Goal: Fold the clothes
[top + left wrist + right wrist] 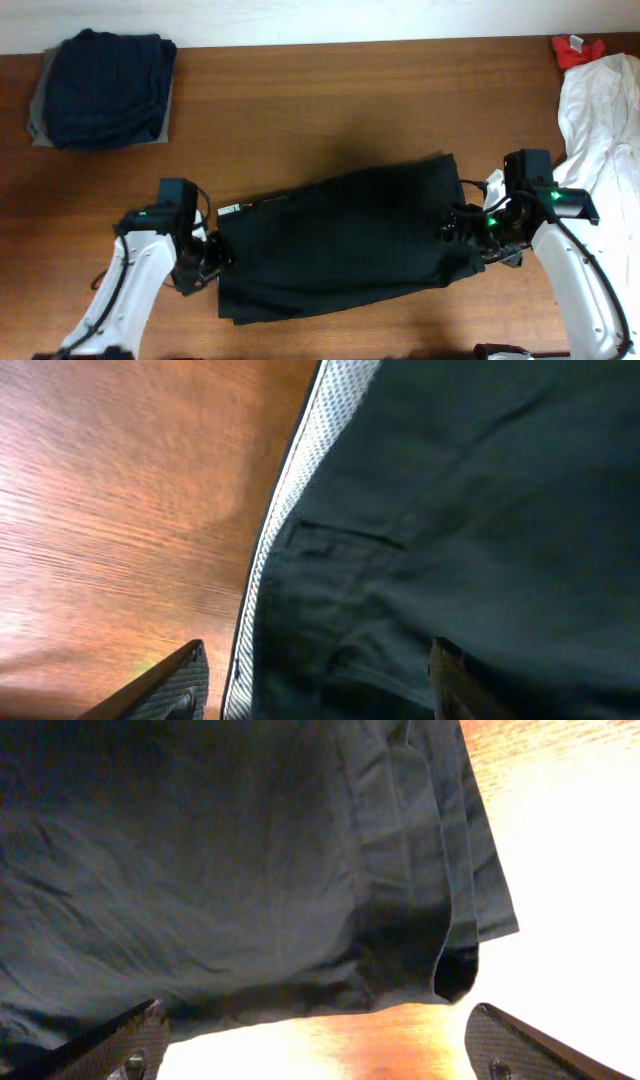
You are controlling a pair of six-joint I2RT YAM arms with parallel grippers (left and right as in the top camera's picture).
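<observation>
The black piece of the clothes point(345, 240) lies folded and wrinkled across the middle of the wooden table point(320, 100). My left gripper point(205, 262) is at its left end. In the left wrist view that gripper point(315, 680) is open, its fingers point(170, 685) straddling the cloth's pale-lined edge point(300, 490). My right gripper point(462, 228) is at the black piece's right end. In the right wrist view it point(320, 1040) stands open over bare wood, and the dark cloth point(250, 870) with its hem corner lies just beyond the fingertips point(520, 1045).
A folded navy garment point(105, 85) rests on a grey one point(40, 125) at the back left corner. A white garment point(605, 110) lies along the right edge beside my right arm, with a small red piece point(577, 48) at the back right.
</observation>
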